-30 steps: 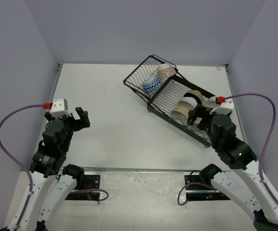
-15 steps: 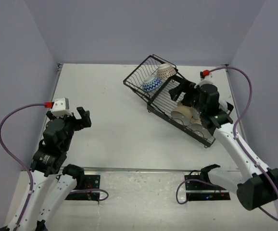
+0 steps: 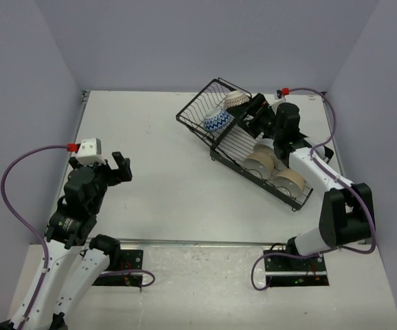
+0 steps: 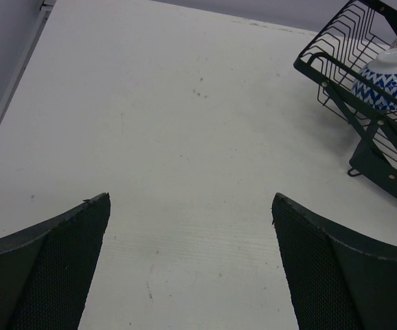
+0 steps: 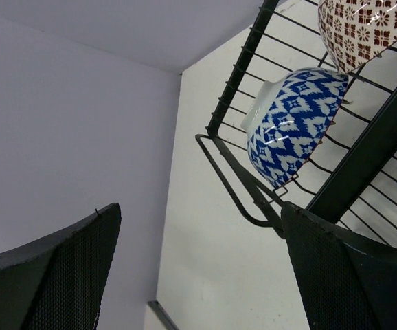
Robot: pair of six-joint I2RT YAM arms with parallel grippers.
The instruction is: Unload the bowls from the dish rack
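At the far left, the left gripper (image 3: 118, 165) is held above the bare white table (image 3: 157, 158), well apart from the dish rack (image 3: 234, 141). Its jaws are spread wide and nothing is grasped. In the left wrist view, only tabletop is seen between its dark fingers (image 4: 54, 268), with a corner of the rack at the upper right.

Further right, the black wire dish rack is set diagonally on the far right part of the table. In its smaller basket section, at the far left end, the blue-and-white zigzag bowl (image 3: 216, 122) is leaned on its side, and the brown-patterned bowl (image 3: 235, 101) is propped just beside it, towards the back wall.

The right gripper (image 3: 248, 115) is stretched over the rack, just beside these two bowls. Its jaws are fully parted and no bowl is touched. In the right wrist view, the zigzag bowl (image 5: 291, 124) and the patterned bowl (image 5: 363, 27) are seen beyond its fingers (image 5: 349, 268), resting against the basket wires.

Towards the right end, in the long slotted tray, a tan bowl (image 3: 262, 161) and a second tan bowl (image 3: 288, 180) are stood on edge.
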